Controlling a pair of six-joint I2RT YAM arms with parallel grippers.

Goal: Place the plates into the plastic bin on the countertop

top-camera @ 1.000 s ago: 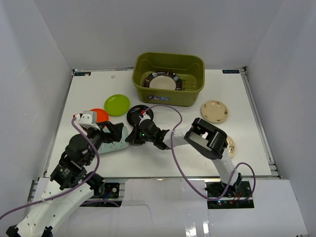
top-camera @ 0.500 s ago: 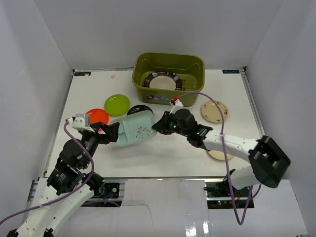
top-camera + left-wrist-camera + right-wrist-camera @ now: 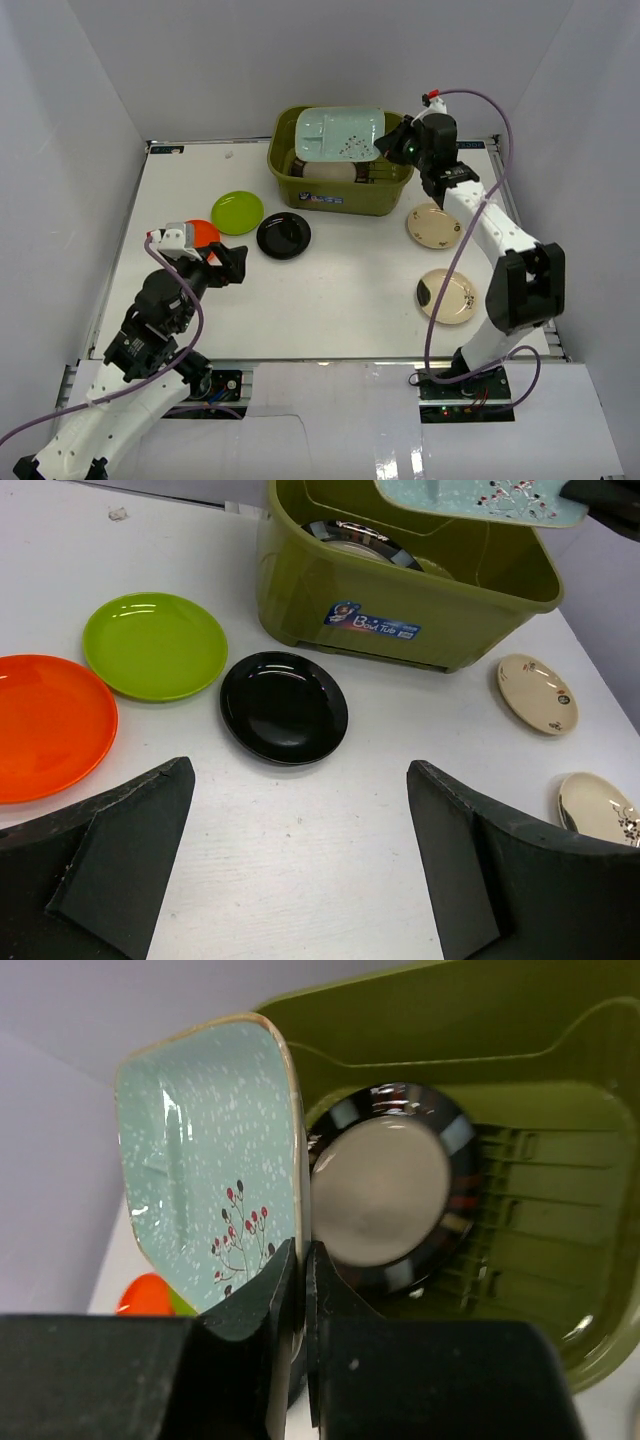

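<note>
My right gripper is shut on the rim of a pale teal, rounded-square plate with a red berry print, held above the olive-green plastic bin. A dark-rimmed, cream-centred plate lies on the bin floor. On the countertop sit an orange plate, a lime plate, a black plate and two beige plates. My left gripper hangs open and empty near the orange plate.
White walls close in the countertop at the back and on both sides. The bin stands at the back centre, its blue-white label facing the arms. A purple cable loops along the right arm above the beige plates.
The right arm swung from the front-left of the countertop to the back, carrying the teal plate up over the bin. The left gripper stayed open near the orange plate.
</note>
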